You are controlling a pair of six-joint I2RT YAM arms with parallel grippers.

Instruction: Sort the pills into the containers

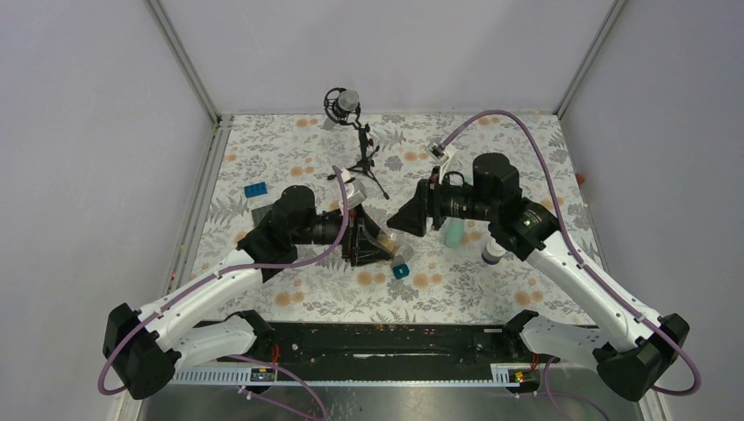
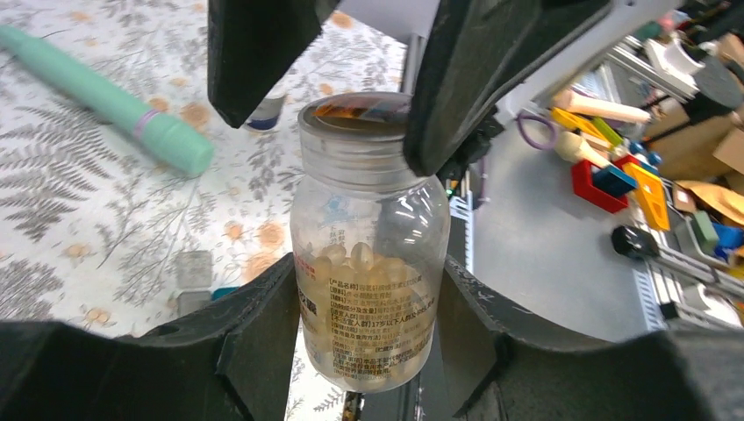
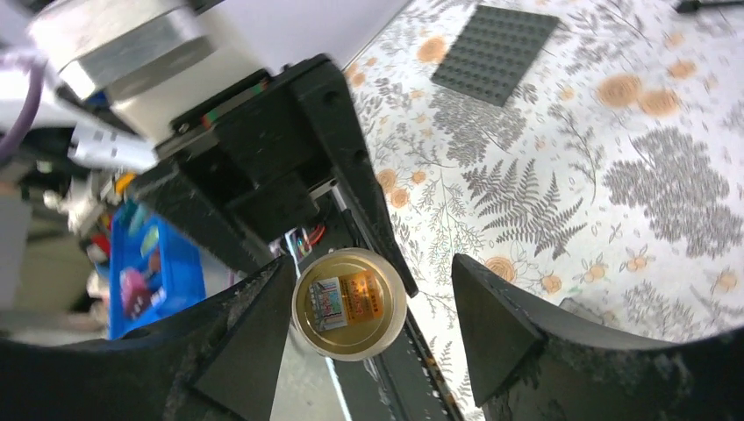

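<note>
A small clear jar (image 2: 368, 237) holds the pale amber pills (image 2: 355, 263), and my left gripper (image 2: 368, 276) is shut on its lower body. The jar's gold lid (image 3: 349, 303) faces my right gripper (image 3: 370, 272), which is open around it: one finger touches the lid's rim and the other stands apart. In the top view the two grippers meet at mid-table, left gripper (image 1: 368, 241) and right gripper (image 1: 405, 219). The mint-green organizer strip (image 1: 454, 232) lies under the right arm. The teal cube (image 1: 401, 271) and a grey cube (image 2: 193, 267) sit close together near the jar.
A dark grey studded plate (image 3: 496, 53) and a blue brick (image 1: 255, 189) lie at the left. A microphone stand (image 1: 355, 145) rises at the back centre. A small white cylinder (image 1: 493, 254) stands by the right arm. A black rail (image 1: 386, 338) runs along the near edge.
</note>
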